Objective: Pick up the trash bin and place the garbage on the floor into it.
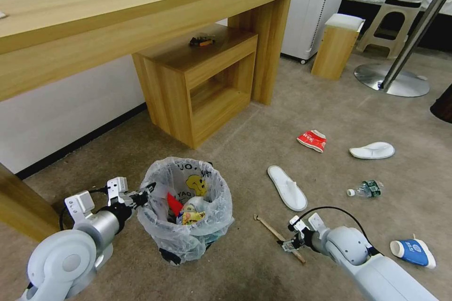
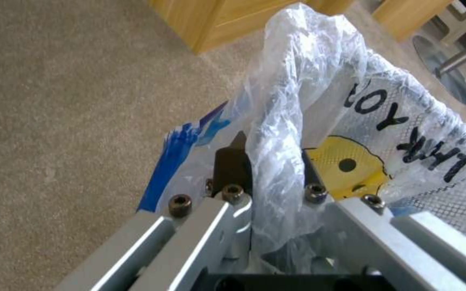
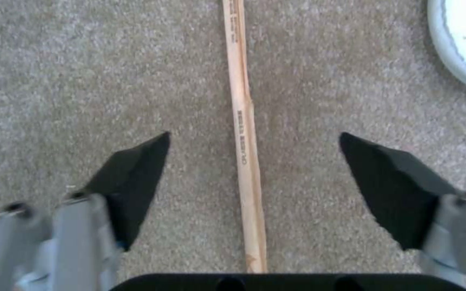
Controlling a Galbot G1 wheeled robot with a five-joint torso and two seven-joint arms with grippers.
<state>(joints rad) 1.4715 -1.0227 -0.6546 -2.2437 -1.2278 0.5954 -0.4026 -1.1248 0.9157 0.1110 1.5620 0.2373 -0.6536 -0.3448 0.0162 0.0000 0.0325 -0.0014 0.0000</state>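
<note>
even, bright indoor light with soft, faint shadows on the carpet (image 1: 329, 113). the head view bows straight lines toward its edges. in the right wrist view the near end effector (image 3: 255, 149) is blurred, the stick (image 3: 244, 137) sharper.

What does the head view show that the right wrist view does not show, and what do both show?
Head view alone: the left gripper shut on the rim of the bin, plus a red wrapper, bottle and blue cup on the carpet. Right wrist view alone: small printed letters along the stick, lying centred between the open black fingers. Both: the right gripper over the stick, and a white slipper.
</note>
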